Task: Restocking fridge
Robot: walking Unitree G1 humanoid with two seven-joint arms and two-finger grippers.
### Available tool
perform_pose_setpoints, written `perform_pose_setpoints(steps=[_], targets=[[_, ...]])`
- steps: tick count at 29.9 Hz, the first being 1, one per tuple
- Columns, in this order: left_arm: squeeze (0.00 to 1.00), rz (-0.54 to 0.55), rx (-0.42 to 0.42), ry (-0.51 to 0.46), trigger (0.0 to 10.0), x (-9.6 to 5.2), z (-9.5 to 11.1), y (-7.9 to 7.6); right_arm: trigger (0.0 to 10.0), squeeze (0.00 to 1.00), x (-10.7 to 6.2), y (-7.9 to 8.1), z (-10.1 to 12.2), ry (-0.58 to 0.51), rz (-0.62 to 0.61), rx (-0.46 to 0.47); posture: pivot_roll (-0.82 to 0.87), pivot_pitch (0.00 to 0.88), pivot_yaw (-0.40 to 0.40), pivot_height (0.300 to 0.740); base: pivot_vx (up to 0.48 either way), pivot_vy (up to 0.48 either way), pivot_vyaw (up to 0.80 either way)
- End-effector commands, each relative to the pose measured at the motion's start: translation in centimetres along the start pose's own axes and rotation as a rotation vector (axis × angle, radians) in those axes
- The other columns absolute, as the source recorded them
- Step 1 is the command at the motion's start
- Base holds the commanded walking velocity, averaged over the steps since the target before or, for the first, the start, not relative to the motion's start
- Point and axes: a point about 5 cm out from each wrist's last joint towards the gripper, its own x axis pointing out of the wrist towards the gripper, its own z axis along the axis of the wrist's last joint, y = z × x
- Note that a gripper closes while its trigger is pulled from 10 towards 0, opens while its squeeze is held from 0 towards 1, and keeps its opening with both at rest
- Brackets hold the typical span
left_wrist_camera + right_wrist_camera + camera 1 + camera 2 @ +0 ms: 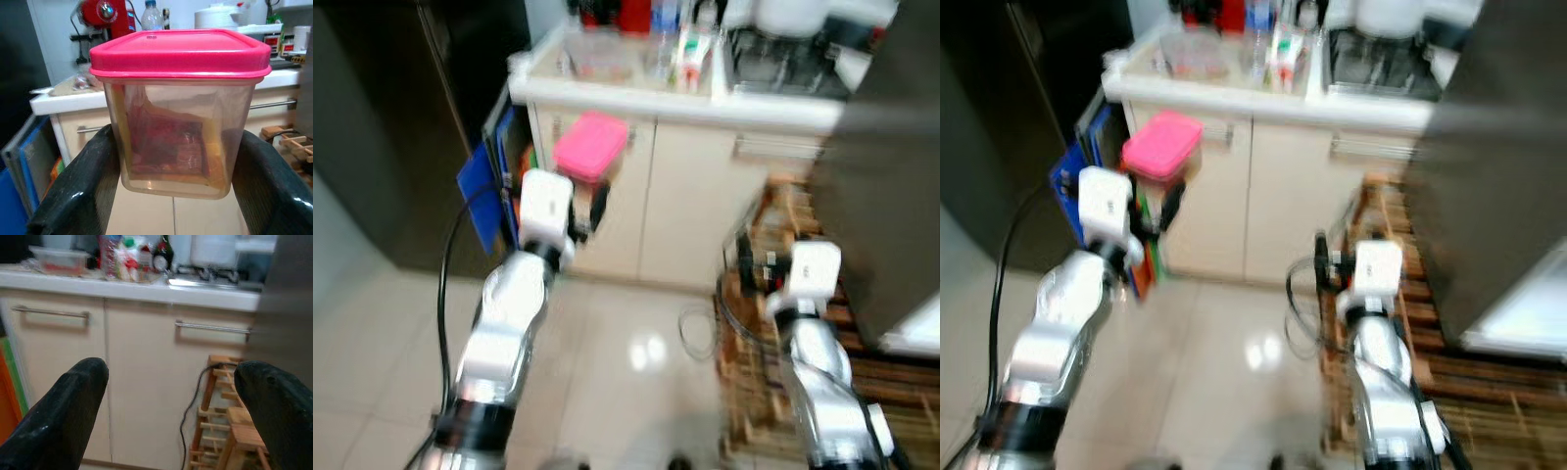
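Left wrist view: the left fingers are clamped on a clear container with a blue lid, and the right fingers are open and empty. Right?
Not quite. The lid is pink, not blue, as the left wrist view shows: the left gripper holds the clear container between its fingers, under a pink lid. The rest holds: the right gripper is open and empty.

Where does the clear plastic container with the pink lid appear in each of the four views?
Left eye view: clear plastic container with the pink lid, left of centre, before the cream cabinet doors.
Right eye view: upper left, same cabinet behind.
Left wrist view: centre, held between the left gripper fingers.
Right wrist view: not in it.
Shared landmark: white countertop above steel cabinet handles.
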Motion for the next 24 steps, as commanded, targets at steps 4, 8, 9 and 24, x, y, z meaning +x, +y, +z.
perform_pose_setpoints(steps=[4,8,9,24], targets=[[0.00,-0.001,0.004,-0.002,0.0,-0.01,-0.06,-0.11,10.0,0.00,-0.08,-0.23,-0.17,0.007,-0.006,-0.001,0.03,0.016,0.002,0.740,-0.143,0.000,0.00],[0.00,0.004,0.019,0.006,0.0,0.04,-0.28,-0.02,10.0,0.00,-0.19,-0.27,-0.23,0.009,-0.007,-0.001,0.02,0.017,0.001,0.740,0.000,0.000,0.00],[0.00,-0.002,0.010,0.004,0.0,0.03,-0.27,-0.08,10.0,0.00,-0.21,-0.28,-0.25,0.009,-0.008,-0.002,0.02,0.019,0.002,0.740,0.000,0.000,0.00],[0.00,-0.001,0.022,0.011,0.0,0.30,-0.49,-0.02,10.0,0.00,-0.44,-0.07,-0.39,0.013,-0.011,0.002,0.02,0.026,0.009,0.740,0.032,-0.333,0.00]])
